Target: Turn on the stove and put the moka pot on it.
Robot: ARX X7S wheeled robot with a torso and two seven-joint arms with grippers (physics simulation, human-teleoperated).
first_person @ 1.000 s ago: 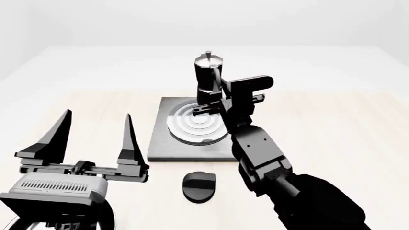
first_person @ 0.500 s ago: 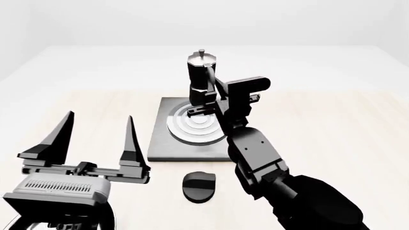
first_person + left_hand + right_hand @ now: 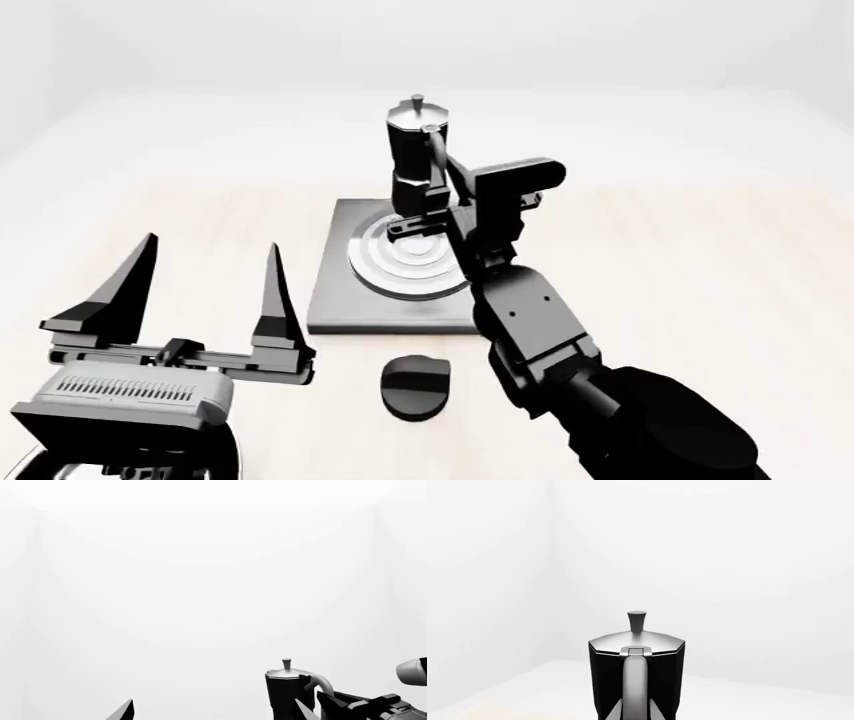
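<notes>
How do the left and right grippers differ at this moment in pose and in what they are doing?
The left gripper stands wide open near the table's front edge, black fingers pointing up and holding nothing; the right gripper reaches forward over the flat square grey stove and is shut on the small black-and-silver faceted moka pot. The left is apart from every object; the right holds the pot upright above the concentric silver rings. Both are dark, two-fingered grippers.

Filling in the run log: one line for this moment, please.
right end effector: holds moka pot above stove | left end effector: open, idle | knob: untouched
</notes>
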